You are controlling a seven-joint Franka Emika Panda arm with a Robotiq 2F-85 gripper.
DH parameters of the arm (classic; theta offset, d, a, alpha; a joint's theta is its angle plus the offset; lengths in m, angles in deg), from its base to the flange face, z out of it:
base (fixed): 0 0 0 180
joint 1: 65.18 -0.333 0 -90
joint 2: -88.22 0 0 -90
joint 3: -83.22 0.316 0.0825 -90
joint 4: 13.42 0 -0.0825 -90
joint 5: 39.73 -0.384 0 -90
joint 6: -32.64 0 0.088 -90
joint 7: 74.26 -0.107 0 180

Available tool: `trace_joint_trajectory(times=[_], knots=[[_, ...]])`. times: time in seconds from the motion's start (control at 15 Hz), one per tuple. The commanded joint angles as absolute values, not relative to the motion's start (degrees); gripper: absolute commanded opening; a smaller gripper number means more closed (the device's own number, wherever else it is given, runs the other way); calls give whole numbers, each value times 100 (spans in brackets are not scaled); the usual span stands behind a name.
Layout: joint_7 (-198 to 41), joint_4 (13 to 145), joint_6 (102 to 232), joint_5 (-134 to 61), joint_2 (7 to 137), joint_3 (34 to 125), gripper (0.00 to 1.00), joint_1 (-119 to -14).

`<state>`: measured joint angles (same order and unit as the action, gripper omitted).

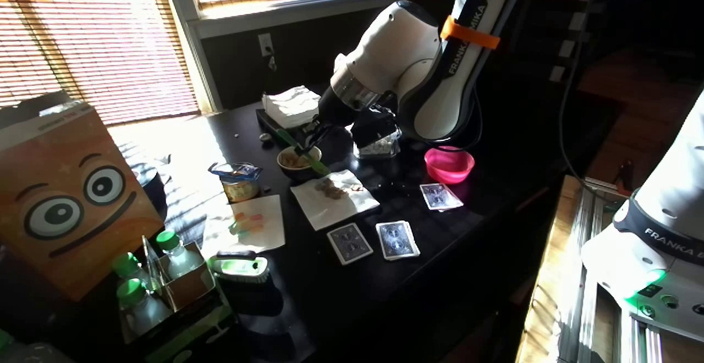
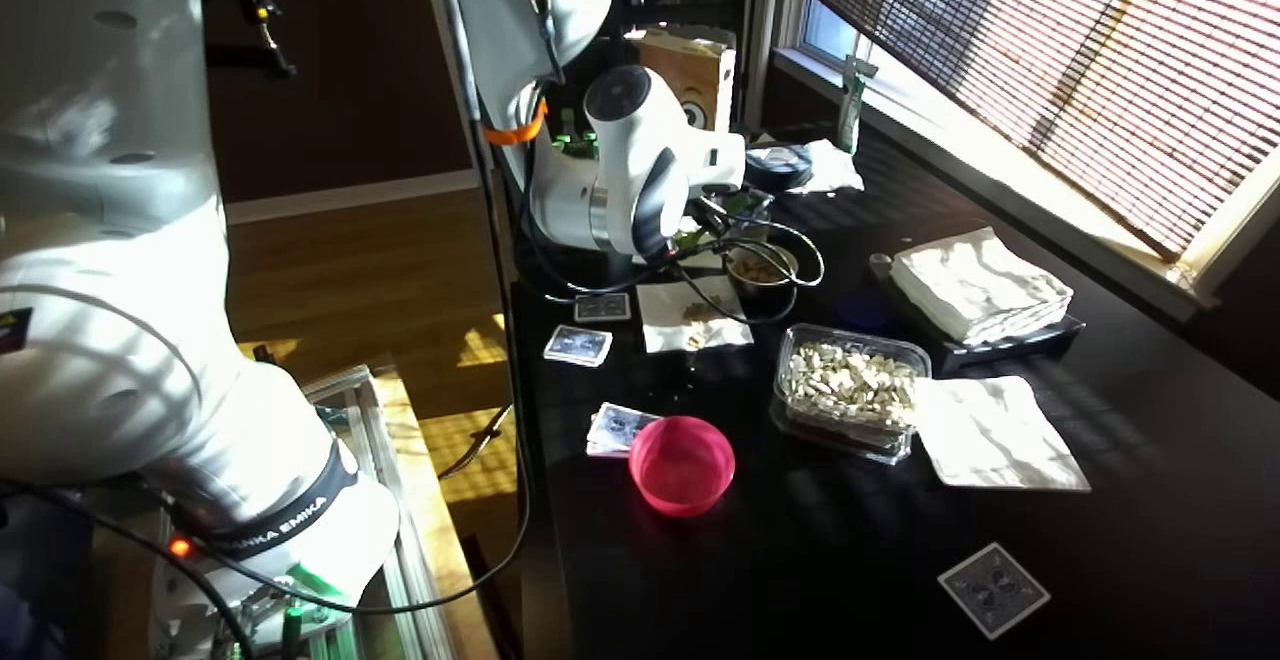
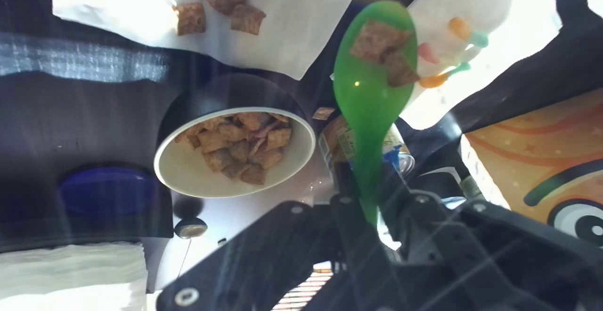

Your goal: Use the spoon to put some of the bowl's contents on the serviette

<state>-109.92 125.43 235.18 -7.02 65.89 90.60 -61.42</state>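
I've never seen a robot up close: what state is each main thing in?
gripper: closed on the spoon
spoon: loaded with brown bits
bowl: upright, partly full
serviette: spread out, brown bits on top
clear tub: holding white pieces
pink bowl: upright
cards: face down
bottles: capped

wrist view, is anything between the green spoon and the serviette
Nothing visible: only a strip of dark table shows between the green spoon and the serviette; the bowl lies off to one side.

Loaded green spoon [image 3: 372, 106] near round bowl [image 3: 186, 169] and white serviette [image 3: 297, 23]
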Motion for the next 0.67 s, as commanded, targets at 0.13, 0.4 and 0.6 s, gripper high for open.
trace_joint_trajectory(times=[0.13,0.4,0.6], knots=[[-10865,12420,24412,325,6208,9218,4,-5579],[-10964,12271,24938,1017,5908,9264,4,-5300],[-11001,12147,25365,1424,5695,9268,4,-5150]])
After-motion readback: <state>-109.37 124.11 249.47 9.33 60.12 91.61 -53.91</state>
